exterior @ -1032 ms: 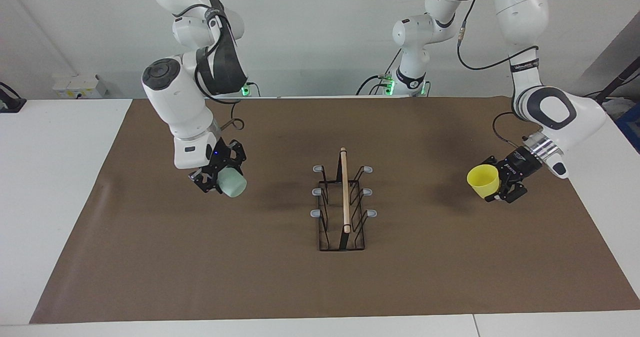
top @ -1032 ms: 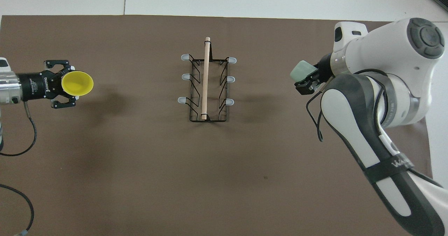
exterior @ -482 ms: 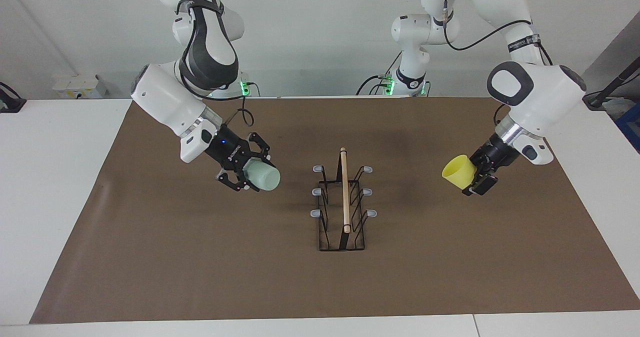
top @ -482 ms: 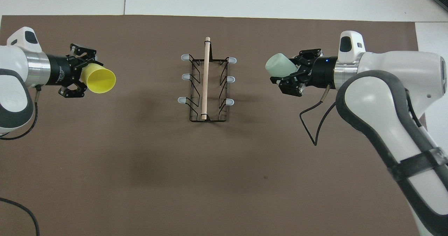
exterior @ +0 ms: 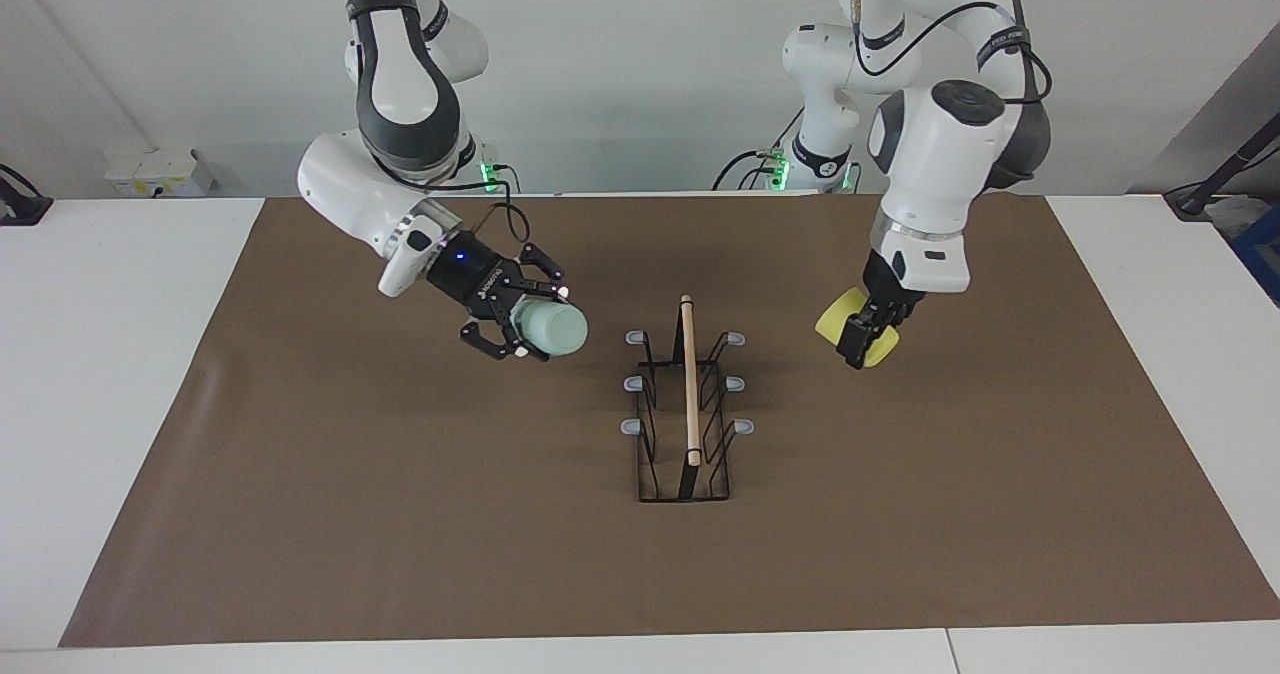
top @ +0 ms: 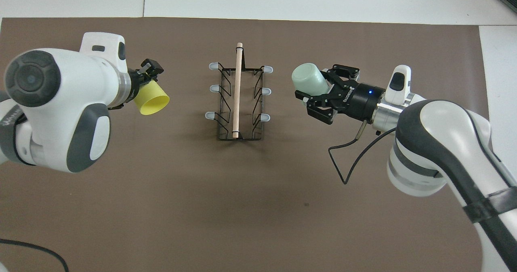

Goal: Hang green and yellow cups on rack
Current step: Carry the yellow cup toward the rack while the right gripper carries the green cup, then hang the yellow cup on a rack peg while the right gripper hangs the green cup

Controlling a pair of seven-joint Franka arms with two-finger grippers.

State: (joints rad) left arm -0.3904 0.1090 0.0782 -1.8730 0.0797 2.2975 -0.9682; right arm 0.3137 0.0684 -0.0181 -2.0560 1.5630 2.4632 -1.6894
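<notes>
Between right pincer (exterior: 528, 329) fingers, green cup (exterior: 553, 329)

The scene is evenly and brightly lit from above. Soft, diffuse shadows are cast on the matte brown table covering (exterior: 400, 514) beneath both arms and beside the black wire rack with a wooden rod (exterior: 688, 404). No glare or blur is seen.
</notes>
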